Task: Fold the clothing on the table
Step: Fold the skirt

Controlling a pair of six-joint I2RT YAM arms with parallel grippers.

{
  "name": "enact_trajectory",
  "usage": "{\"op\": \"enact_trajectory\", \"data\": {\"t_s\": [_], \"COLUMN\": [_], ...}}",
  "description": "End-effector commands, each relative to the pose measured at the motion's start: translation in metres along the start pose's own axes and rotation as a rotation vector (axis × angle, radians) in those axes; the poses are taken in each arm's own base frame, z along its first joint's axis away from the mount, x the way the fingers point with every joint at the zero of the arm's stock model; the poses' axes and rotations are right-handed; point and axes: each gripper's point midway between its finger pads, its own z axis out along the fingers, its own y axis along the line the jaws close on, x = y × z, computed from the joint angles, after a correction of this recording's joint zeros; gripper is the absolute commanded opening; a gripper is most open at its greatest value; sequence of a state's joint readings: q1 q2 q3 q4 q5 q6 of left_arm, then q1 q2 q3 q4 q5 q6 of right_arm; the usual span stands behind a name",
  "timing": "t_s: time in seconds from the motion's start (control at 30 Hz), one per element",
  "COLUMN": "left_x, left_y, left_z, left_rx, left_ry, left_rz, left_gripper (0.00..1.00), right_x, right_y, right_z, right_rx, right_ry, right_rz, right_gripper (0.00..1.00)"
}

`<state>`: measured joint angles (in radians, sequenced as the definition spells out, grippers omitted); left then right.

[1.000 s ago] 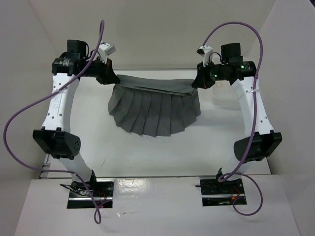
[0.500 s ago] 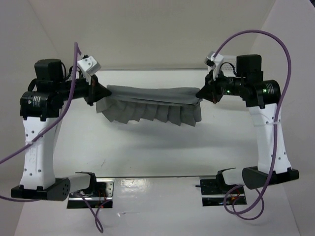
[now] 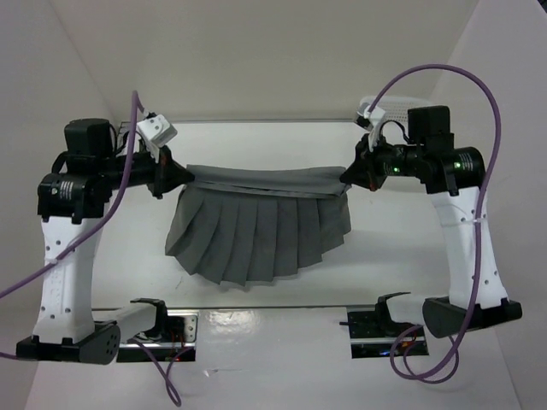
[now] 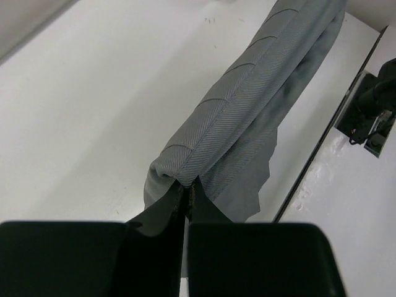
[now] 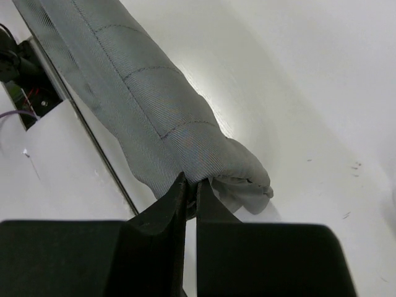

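Left gripper [image 3: 182,177] is clamped tight on one waistband corner of the clothing [image 3: 256,235]; right gripper [image 3: 347,177] is pinched shut on the opp. corner. Band is stretched btwn them, pleats hanging and fanned toward near edge of the table [image 3: 393,248]. White basket [image 3: 391,104] sits far right, mostly behind right arm; contents can't be made out.

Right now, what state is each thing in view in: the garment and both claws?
clothing: lifted and stretched by its top edge between both claws, pleats hanging down; whether the hem touches the table cannot be told.
left claw: shut on the clothing's left end.
right claw: shut on the clothing's right end.
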<state>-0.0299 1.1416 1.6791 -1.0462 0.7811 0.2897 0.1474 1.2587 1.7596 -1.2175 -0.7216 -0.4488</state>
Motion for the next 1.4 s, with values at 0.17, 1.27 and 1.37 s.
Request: {"op": "enact_trajectory", "data": {"t_s": [0.17,1.27,1.37], "left_x": [0.058,0.062,0.095], "left_y": [0.08,0.193,0.19], "left_z": [0.084,0.18,0.181], "left_rx": [0.057,0.145,0.074], "left_ry": [0.176,0.24,0.261], "left_rz": [-0.155,-0.192,-0.242], "left_gripper": [0.01,0.0,0.0], "right_x": [0.046,0.039,0.06], "right_y": [-0.067,-0.147,-0.132], "right_z": [0.069,0.143,0.149], "right_rx": [0.002,0.136,0.109], "right_ry": [0.185,0.232,0.283], "right_rz": [0.138,0.133,0.149], "right_gripper": [0.0,0.0,0.0]}}
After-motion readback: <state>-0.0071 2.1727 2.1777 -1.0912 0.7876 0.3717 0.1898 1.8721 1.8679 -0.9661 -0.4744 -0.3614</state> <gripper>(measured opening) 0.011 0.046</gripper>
